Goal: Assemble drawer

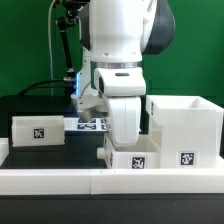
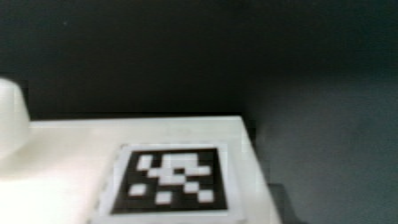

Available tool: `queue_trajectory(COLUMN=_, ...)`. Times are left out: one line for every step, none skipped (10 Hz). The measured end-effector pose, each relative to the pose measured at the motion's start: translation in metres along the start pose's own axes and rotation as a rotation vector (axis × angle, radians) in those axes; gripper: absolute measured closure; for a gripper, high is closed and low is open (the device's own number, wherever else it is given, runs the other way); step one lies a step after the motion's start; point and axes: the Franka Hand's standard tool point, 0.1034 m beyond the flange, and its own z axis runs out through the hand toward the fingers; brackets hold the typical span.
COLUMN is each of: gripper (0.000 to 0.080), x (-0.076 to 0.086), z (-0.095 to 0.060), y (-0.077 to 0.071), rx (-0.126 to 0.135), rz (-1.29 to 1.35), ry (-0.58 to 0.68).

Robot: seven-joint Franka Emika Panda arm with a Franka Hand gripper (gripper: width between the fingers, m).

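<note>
The tall cube-like shell [image 1: 185, 128] stands at the exterior view's right, tag facing front. One shallow tray [image 1: 38, 130] sits at the left. The second tray [image 1: 130, 158] lies against the low border rail, beside the shell. My gripper [image 1: 127, 146] reaches straight down onto this tray's left side; its fingers are hidden behind the hand and the tray wall. The wrist view shows a white tray face [image 2: 71, 140] with its black-and-white tag [image 2: 173, 182] very close and blurred. No fingertip shows clearly there.
The low white border rail [image 1: 60, 180] runs along the front. The marker board [image 1: 90, 125] lies on the black table behind the arm. A blurred white shape [image 2: 9, 115] sits at the wrist view's edge. A green wall stands behind.
</note>
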Motion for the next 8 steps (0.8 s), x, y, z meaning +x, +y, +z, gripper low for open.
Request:
queue_trajectory(gripper=0.0758, x=0.001, z=0.0, y=0.001, rx=-0.001, rz=0.022, ry=0.0)
queue_trajectory(gripper=0.0758, x=0.004, z=0.0, y=0.001, rx=0.0, rz=0.028, ry=0.001)
queue_trajectory(gripper=0.0758, x=0.009, z=0.001, y=0.001, rx=0.001, rz=0.02, ry=0.003)
queue_trajectory(gripper=0.0758, x=0.014, z=0.002, y=0.002, rx=0.001, rz=0.013, ry=0.004)
queue_trajectory(gripper=0.0758, x=0.015, z=0.001, y=0.002, rx=-0.007, rz=0.005, ry=0.005)
queue_trajectory(gripper=0.0758, x=0.011, z=0.002, y=0.002, rx=-0.016, rz=0.01, ry=0.006)
queue_trajectory(gripper=0.0758, x=0.011, z=0.002, y=0.002, rx=-0.015, rz=0.013, ry=0.006)
queue_trajectory(gripper=0.0758, x=0.011, z=0.002, y=0.002, rx=-0.014, rz=0.013, ry=0.006)
